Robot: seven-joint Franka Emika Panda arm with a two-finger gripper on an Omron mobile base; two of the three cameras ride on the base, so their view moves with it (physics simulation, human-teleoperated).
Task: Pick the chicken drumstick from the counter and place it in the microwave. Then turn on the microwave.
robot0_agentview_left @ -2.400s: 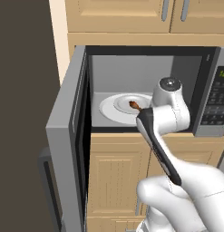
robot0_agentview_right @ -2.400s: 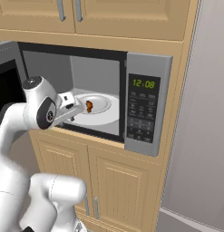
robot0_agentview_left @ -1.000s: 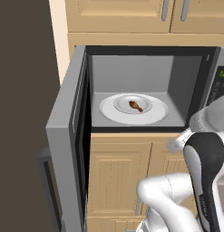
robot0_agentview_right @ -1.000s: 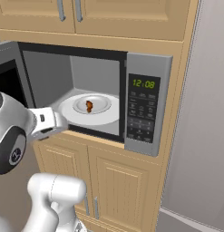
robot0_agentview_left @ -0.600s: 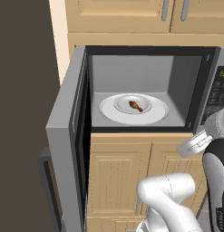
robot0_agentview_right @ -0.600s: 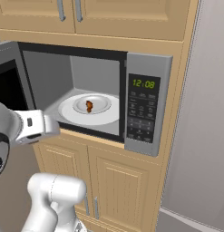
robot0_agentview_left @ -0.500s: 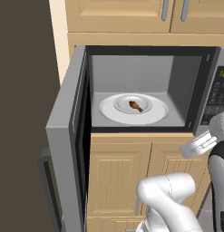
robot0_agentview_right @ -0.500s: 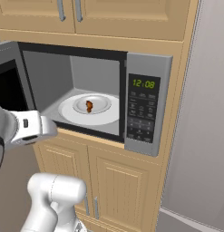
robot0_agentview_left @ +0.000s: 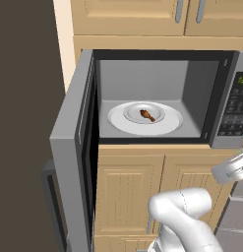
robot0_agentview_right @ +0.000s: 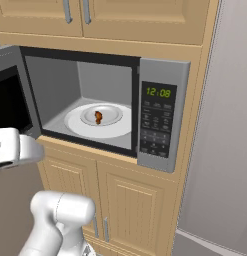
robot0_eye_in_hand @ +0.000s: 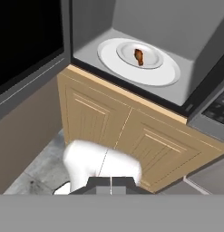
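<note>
The chicken drumstick point(robot0_agentview_left: 146, 115) now lies on the small plate point(robot0_agentview_left: 130, 112) on the white turntable point(robot0_agentview_left: 167, 125) inside the microwave point(robot0_agentview_right: 162, 75), and the arm has pulled back out of the cavity, low and clear of the opening. The end effector point(robot0_eye_in_hand: 111, 180) is pressed together and empty. The door point(robot0_agentview_left: 74, 142) hangs wide open, so closing it likely comes next, then the keypad point(robot0_agentview_right: 156, 127)

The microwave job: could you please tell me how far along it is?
Done: the chicken drumstick lies on the small plate inside the microwave. In hand: nothing; the shut pincer is empty, outside the cavity. Left: the door stands open and needs closing, then the keypad pressing.
</note>
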